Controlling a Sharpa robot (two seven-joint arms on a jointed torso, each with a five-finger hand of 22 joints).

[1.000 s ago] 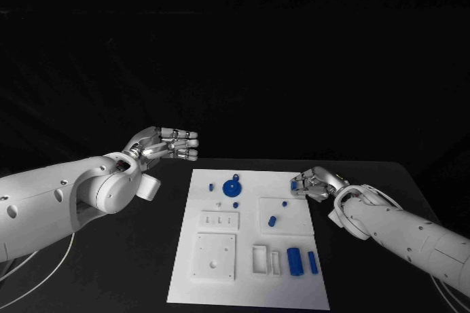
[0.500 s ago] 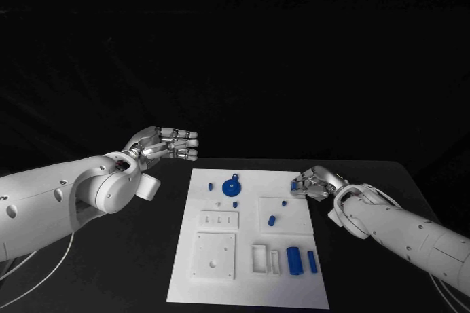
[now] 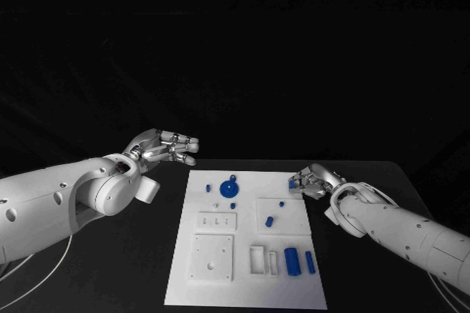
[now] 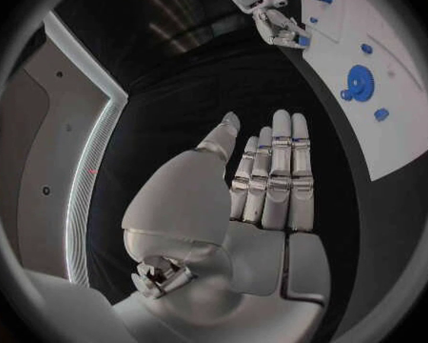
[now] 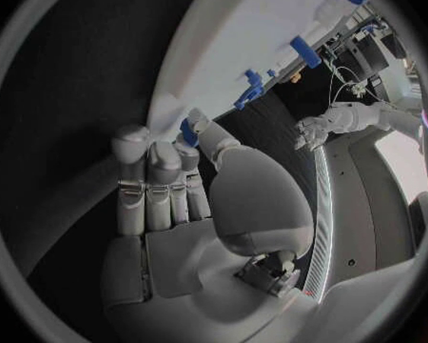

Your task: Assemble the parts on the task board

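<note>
The left hand (image 3: 166, 149) has been curling its fingers slightly, holding nothing, off the task board's (image 3: 250, 286) far-left corner. The right hand (image 3: 312, 181) is pinching a small blue part (image 3: 293, 184) at the far-right edge. Lifting it straight up should avoid snagging.

The task board (image 3: 215, 286) is plain white on a black table (image 3: 128, 259). A blue gear (image 3: 229, 188) sits at its 11 o'clock, two blue bars (image 3: 299, 260) at 5 o'clock. Both arms are white; the left hand (image 3: 168, 149) and right hand (image 3: 312, 182) are silver.
</note>
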